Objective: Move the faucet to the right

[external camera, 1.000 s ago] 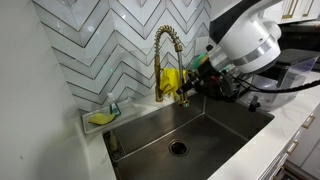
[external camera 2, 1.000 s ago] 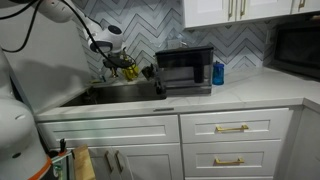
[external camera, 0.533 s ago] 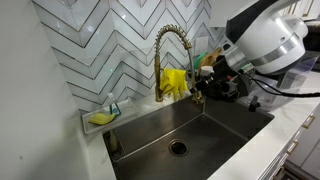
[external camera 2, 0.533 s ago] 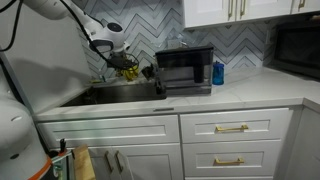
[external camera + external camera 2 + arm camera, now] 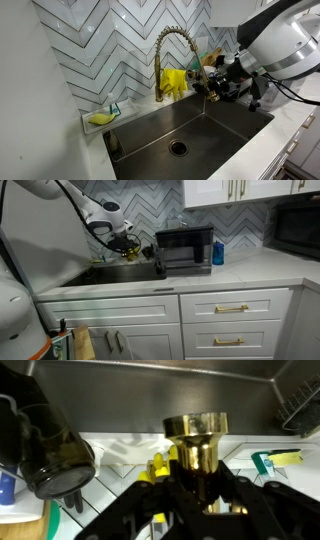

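Observation:
The gold faucet stands at the back of the sink, its spring-coiled gooseneck arching toward the right. My gripper is at the spout end, right of the stem, and is shut on the faucet's gold head. In the wrist view the gold head sits between my black fingers. In an exterior view my gripper is over the sink beside a clear container with a black top; the faucet is hard to make out there.
A yellow rubber glove hangs just right of the faucet's stem. A steel sink has a drain. A yellow sponge lies on the ledge. A clear container with a black top, a blue bottle and a dark jar stand nearby.
My gripper has moved to the right with the faucet head in it, and the spout has swung right, away from the stem.

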